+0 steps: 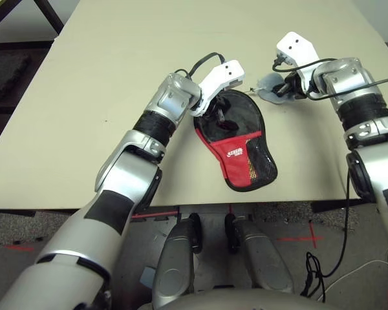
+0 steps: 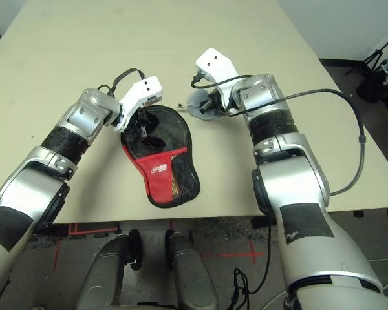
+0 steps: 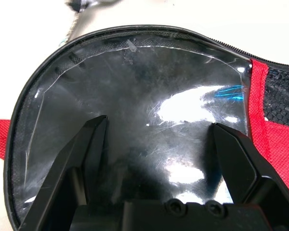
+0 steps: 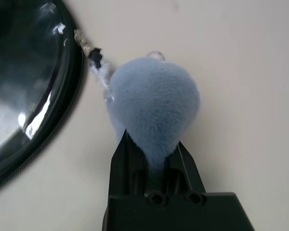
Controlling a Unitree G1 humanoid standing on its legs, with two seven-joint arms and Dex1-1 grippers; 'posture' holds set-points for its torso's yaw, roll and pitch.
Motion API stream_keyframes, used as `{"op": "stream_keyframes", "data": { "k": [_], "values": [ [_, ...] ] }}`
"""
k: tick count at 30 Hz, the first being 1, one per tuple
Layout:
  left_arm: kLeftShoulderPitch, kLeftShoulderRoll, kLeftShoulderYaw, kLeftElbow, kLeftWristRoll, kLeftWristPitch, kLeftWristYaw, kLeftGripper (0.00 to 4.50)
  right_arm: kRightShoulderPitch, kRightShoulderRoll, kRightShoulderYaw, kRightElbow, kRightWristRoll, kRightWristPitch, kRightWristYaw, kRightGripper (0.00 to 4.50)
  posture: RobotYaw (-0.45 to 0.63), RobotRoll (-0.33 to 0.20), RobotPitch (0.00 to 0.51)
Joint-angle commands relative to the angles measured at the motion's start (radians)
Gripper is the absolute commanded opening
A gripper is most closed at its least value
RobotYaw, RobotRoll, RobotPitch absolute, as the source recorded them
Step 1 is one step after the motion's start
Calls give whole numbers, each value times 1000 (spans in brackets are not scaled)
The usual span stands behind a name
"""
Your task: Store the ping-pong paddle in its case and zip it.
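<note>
We see the case lying flat on the worktop near its front edge, its glossy round end directly beneath our left tool, whose fingers stand wide apart over it, gripping nothing. Just beside the case's round end, our right tool is pinched closed on a pale grey fuzzy piece with a small beaded strap.

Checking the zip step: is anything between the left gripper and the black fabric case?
Nothing visible. The left gripper hovers with open fingers right over the black fabric case; the pale blue fluffy piece is pinched aside by the right gripper.
</note>
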Motion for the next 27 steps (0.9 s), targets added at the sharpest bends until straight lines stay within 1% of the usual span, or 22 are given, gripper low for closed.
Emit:
{"op": "stream_keyframes", "data": {
  "k": [1, 8, 11, 16, 22, 25, 27],
  "values": [
    [22, -16, -40, 48, 28, -1, -4, 4500, 60, -75, 10, -171, -2, 115, 37, 195, -197, 0, 275],
    [2, -37, -32, 100, 30, -30, 13, 4500, 195, -229, -4, -562, 63, 381, 88, 195, -242, 0, 280],
    [-2, -48, -27, 121, 29, -42, 17, 4500, 259, -310, -15, -747, 128, 515, 107, 195, -264, 0, 284],
    [-9, -66, -24, 154, 34, -67, 26, 4500, 381, -433, -25, -1005, 254, 654, 117, 190, -285, 0, 288],
    [-19, -73, -17, 179, 39, -85, 27, 4500, 520, -583, -105, -1190, 395, 729, 114, 189, -298, 0, 290],
    [-22, -74, -13, 190, 41, -91, 29, 4500, 570, -661, -142, -1215, 445, 710, 113, 189, -300, 0, 291],
    [-22, -74, -9, 196, 43, -95, 34, 4500, 583, -700, -168, -1230, 482, 709, 113, 188, -306, 0, 292]
  ]
}}
